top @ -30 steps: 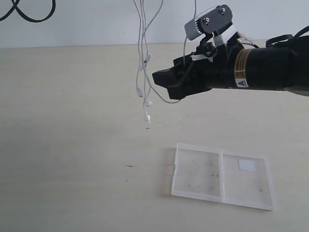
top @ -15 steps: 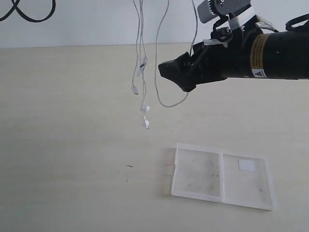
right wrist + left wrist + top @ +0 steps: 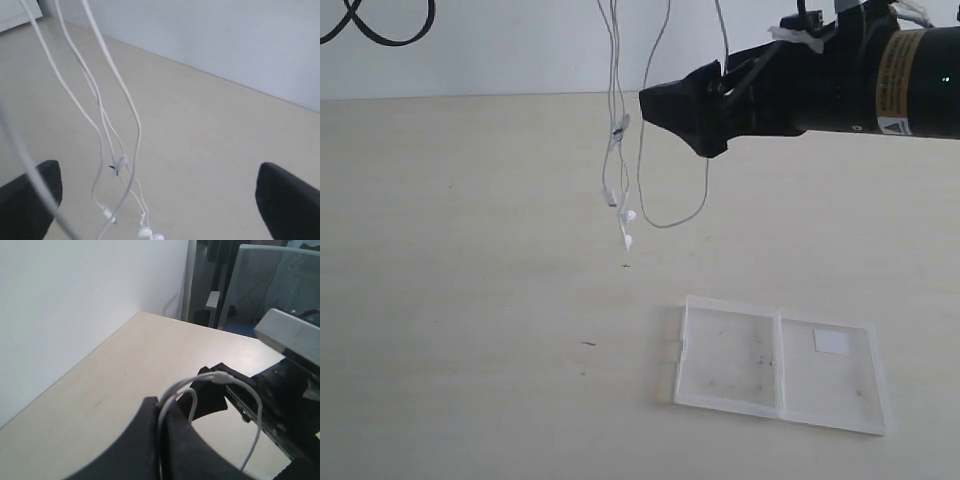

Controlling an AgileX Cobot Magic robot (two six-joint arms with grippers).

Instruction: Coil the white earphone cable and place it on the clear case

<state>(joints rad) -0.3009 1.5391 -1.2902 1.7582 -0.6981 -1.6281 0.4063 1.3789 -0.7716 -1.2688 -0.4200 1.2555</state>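
Exterior view: over the pale table [image 3: 470, 250], the right arm [image 3: 820, 95] carries a yellow warning label [image 3: 895, 80], its print too small to read. The right gripper [image 3: 678, 105] has its jaws spread wide, gripping nothing. The case [image 3: 730, 360] lies open and flat toward the table's near right, a white sticker [image 3: 832, 342] on one panel. The cable [image 3: 619, 128] hangs over the table's middle, pinched in the left gripper [image 3: 161, 440]. Its earbuds [image 3: 627, 216] dangle apart from the case.

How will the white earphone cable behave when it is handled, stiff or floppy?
Probably very floppy: the white earphone cable hangs in slack strands with a drooping loop. Likely light, so its dangling earbuds may swing. Being thin, it could tangle.
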